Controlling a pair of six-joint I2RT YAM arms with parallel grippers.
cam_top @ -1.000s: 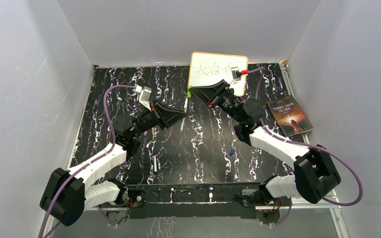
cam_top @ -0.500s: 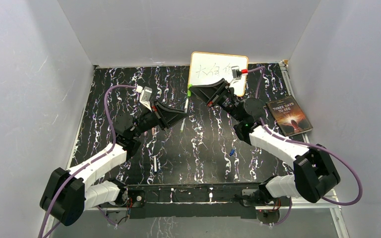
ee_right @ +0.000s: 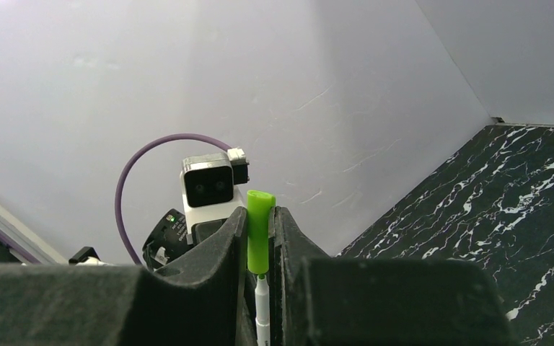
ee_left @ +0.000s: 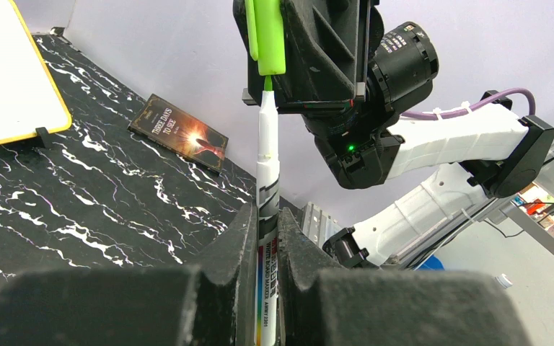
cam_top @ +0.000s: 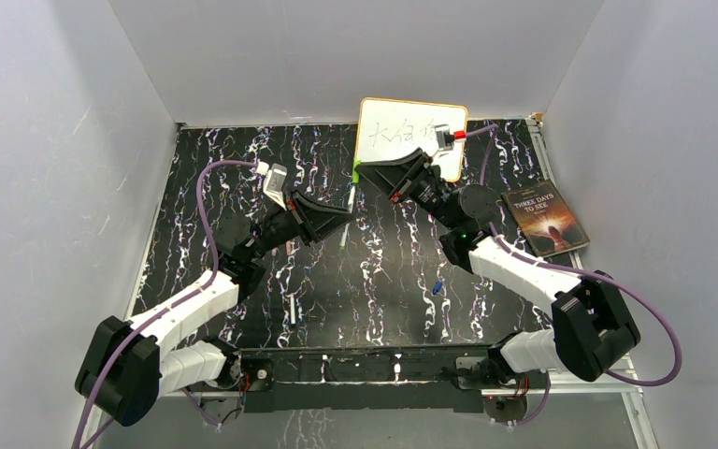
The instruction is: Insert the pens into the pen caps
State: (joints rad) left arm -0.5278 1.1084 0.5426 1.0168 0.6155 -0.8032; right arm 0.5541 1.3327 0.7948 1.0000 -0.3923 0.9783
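Observation:
My left gripper (ee_left: 267, 213) is shut on a white pen (ee_left: 267, 166) that points up at my right gripper. My right gripper (ee_right: 260, 216) is shut on a bright green pen cap (ee_right: 260, 231). The pen's green tip (ee_right: 261, 285) sits right at the cap's open mouth, in line with it. In the top view the two grippers meet above the table's far middle, left gripper (cam_top: 341, 213) and right gripper (cam_top: 366, 172), with the green cap (cam_top: 357, 174) between them. Another white pen (cam_top: 293, 309) and a blue cap (cam_top: 437, 287) lie on the table.
A whiteboard (cam_top: 411, 136) with writing lies at the back, my right wrist camera in front of it. A dark book (cam_top: 545, 220) lies at the right. The held white pen's lower end shows under the grippers. White walls close in three sides.
Almost nothing. Both grippers keep their places with the pen tip at the cap; the right arm's elbow has shifted very slightly.

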